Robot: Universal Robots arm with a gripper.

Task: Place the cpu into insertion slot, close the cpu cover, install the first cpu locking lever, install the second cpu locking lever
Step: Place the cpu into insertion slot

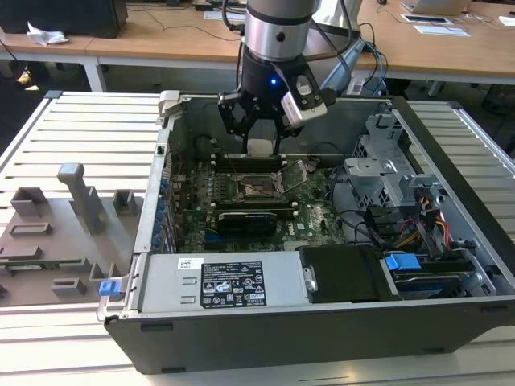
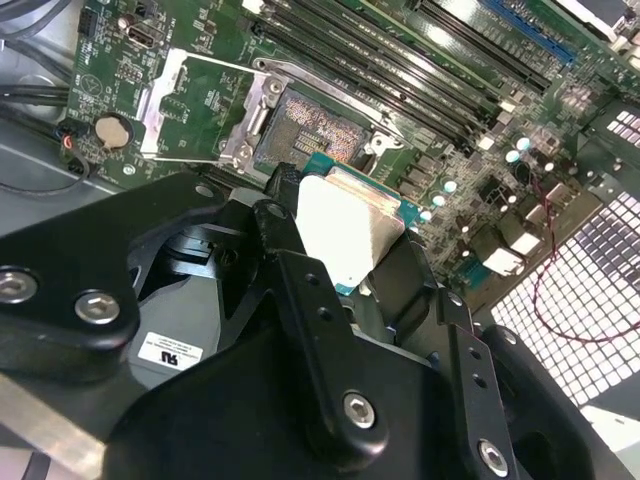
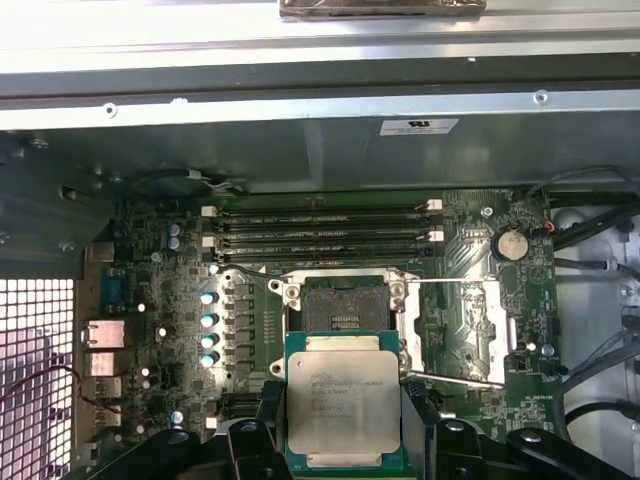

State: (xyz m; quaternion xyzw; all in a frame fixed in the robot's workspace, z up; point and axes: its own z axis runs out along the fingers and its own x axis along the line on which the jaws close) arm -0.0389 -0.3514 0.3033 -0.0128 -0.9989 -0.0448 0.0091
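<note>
Slatted workbench (image 1: pixel 88 121), open computer case (image 1: pixel 265 346). Gripper (image 1: pixel 262 147) jaws clamped on cpu (image 3: pixel 343 400) edges, chip held flat, metal top up. Just beyond jaws: insertion slot (image 3: pixel 342 303), empty, pins bare. Beside slot, further out: cpu cover (image 2: pixel 160 105) flipped open. No step finished; all four left.

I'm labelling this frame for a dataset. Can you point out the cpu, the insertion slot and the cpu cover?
cpu (image 3: pixel 343 400), first wrist view, middle of its metal top.
insertion slot (image 3: pixel 342 303), first wrist view, on the dark pin field.
cpu cover (image 2: pixel 160 110), second wrist view, silver side bar of the open frame.
</note>
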